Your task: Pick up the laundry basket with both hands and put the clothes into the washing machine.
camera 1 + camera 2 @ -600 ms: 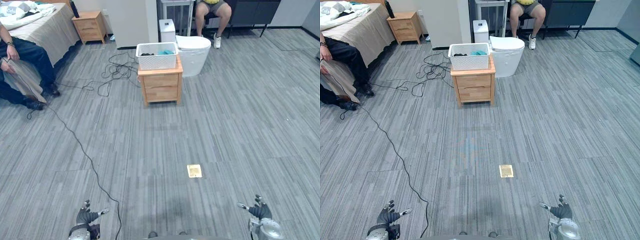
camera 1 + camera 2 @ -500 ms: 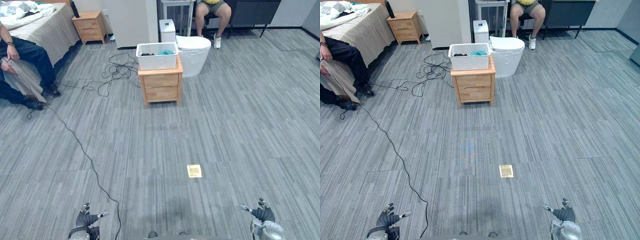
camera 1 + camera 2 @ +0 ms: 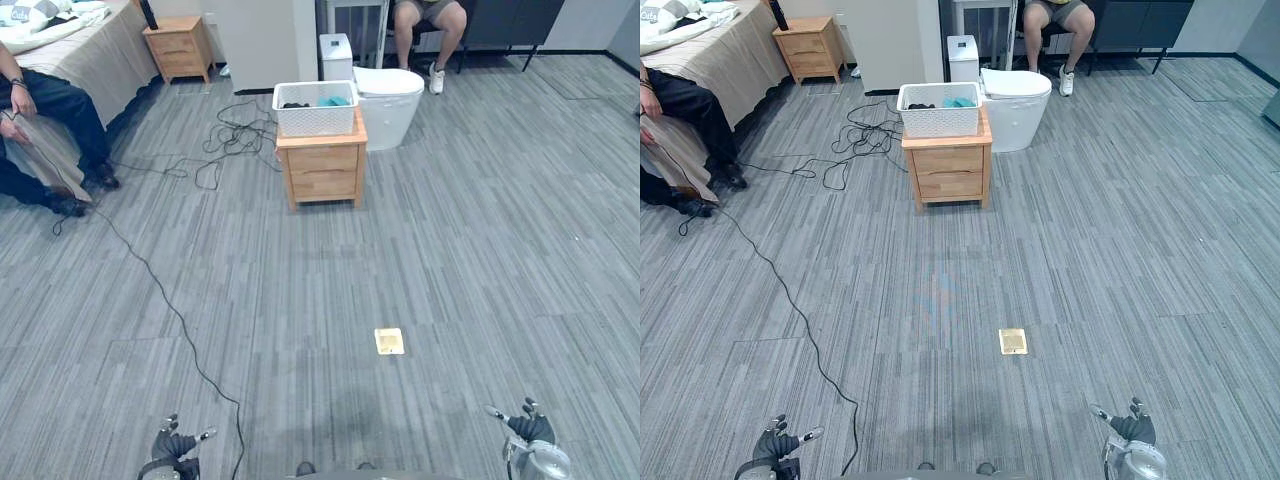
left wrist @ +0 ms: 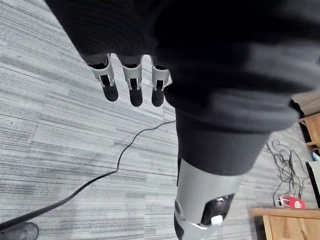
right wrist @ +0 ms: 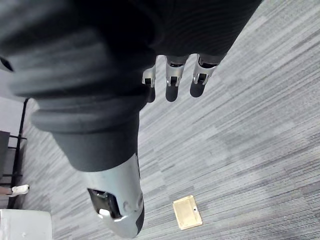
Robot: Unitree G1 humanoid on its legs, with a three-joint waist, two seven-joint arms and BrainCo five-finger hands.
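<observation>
My left hand [image 3: 175, 447], low at left, has its fingers spread and holds nothing. Well ahead, the white laundry basket [image 3: 316, 108] with dark and teal clothes [image 3: 334, 101] stands on the wooden nightstand [image 3: 322, 170]. My right hand [image 3: 530, 435], low at right, is likewise spread and empty.

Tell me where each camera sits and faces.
Left eye view: on the head, looking down at the white plastic laundry basket on the light wooden nightstand; left hand, right hand at bottom.
Right eye view: same, slightly aside.
Left wrist view: past its open hand onto grey carpet.
Right wrist view: likewise; shares the tan square floor plate with both eyes.
</observation>
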